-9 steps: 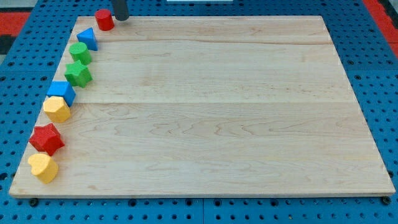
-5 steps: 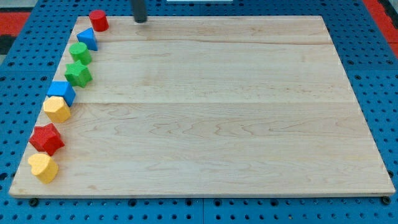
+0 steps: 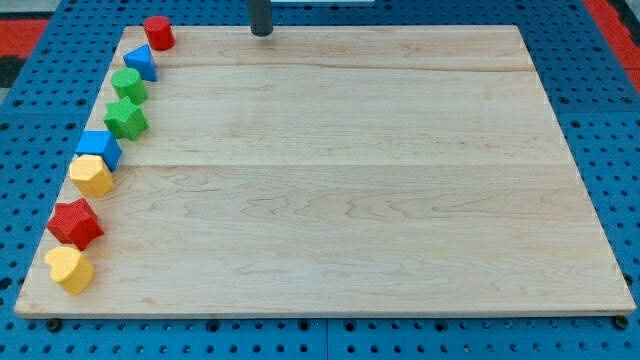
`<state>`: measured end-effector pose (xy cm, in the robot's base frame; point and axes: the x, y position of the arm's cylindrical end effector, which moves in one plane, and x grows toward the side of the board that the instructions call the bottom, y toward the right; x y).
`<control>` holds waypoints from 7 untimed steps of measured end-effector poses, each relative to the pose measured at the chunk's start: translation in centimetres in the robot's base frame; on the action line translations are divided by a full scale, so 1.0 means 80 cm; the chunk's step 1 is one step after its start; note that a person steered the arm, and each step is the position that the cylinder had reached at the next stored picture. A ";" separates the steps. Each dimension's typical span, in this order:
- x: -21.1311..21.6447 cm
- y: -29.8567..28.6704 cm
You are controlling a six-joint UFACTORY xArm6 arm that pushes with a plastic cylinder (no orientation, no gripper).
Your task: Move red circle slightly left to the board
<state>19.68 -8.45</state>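
The red circle (image 3: 158,32) stands at the top left corner of the wooden board (image 3: 340,170). My tip (image 3: 261,33) is on the board's top edge, well to the right of the red circle and apart from it. Down the board's left edge from the red circle lie a blue triangular block (image 3: 141,63), a green round block (image 3: 128,84), a green star (image 3: 126,119), a blue cube (image 3: 99,148), a yellow hexagon (image 3: 92,175), a red star (image 3: 74,223) and a yellow heart-like block (image 3: 70,269).
The board lies on a blue pegboard table (image 3: 40,120). Red matting (image 3: 20,35) shows at the view's top left and top right corners.
The red circle has shifted a little left, towards the corner. My tip has moved right along the top edge, away from the red circle.
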 end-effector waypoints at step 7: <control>0.015 -0.163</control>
